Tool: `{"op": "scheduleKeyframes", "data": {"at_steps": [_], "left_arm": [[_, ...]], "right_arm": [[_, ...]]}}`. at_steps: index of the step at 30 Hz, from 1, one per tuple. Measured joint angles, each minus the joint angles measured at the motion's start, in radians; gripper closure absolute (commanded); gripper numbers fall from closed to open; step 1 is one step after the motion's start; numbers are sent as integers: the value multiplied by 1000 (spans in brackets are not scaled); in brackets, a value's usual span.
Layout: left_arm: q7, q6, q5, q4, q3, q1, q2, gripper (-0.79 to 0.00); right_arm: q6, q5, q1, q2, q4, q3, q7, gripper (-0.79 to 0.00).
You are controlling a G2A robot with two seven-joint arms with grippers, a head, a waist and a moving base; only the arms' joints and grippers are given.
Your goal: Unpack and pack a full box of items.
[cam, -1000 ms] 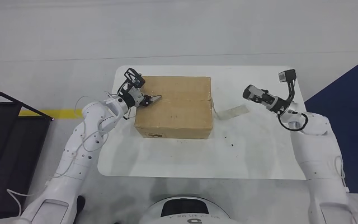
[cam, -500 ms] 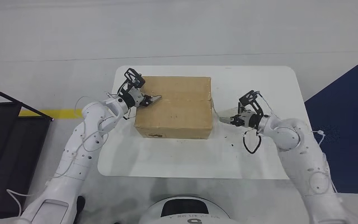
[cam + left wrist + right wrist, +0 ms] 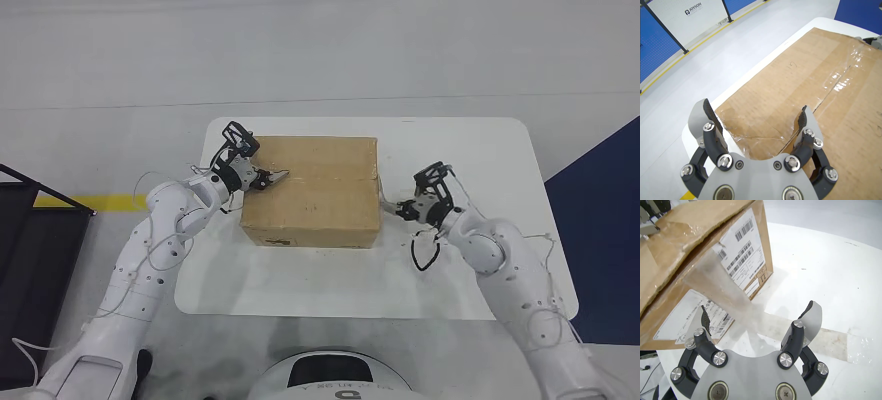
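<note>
Cardboard box (image 3: 310,190) sits closed on the counter (image 3: 470,150). Left gripper (image 3: 755,109), wide open, is at its taped left end. Right gripper (image 3: 758,308), open, faces its labelled end, where a clear tape strip (image 3: 725,285) looks blurred.

The box (image 3: 310,190) is brown cardboard, matt and fibrous along its torn flap edge. Clear tape (image 3: 840,81) on its top seam is glossy and wrinkled. White paper labels (image 3: 745,256) lie flat on its end face. Beside the box, the table (image 3: 480,150) is smooth white, lightly scuffed. The left gripper (image 3: 755,103) and right gripper (image 3: 757,305) have dull grey metal fingers (image 3: 695,119) with rough black pads (image 3: 712,115).
</note>
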Motion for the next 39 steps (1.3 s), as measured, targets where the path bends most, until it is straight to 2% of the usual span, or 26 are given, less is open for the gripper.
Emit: {"op": "scheduleKeyframes", "data": {"at_steps": [5,9,13,21,28,35,39], "left_arm": [[0,0,0,0,0,0,0,-785],[0,0,0,0,0,0,0,-785],[0,0,0,0,0,0,0,-785],[0,0,0,0,0,0,0,-785],[0,0,0,0,0,0,0,-785],[0,0,0,0,0,0,0,-785],[0,0,0,0,0,0,0,-785]], "right_arm": [[-9,9,1,-3,17,-5,-44,-785],[1,-58,4,-5,2,-40,9,-785],[5,-51,3,-6,-23,-51,53,-785],[146,13,27,-25,-64,-82,38,-785],[252,126,42,-43,-68,-67,-76,-785],[346,118,14,-50,-128,-51,-148,-785],[430,64,-2,-55,-176,-64,-158,-785]]}}
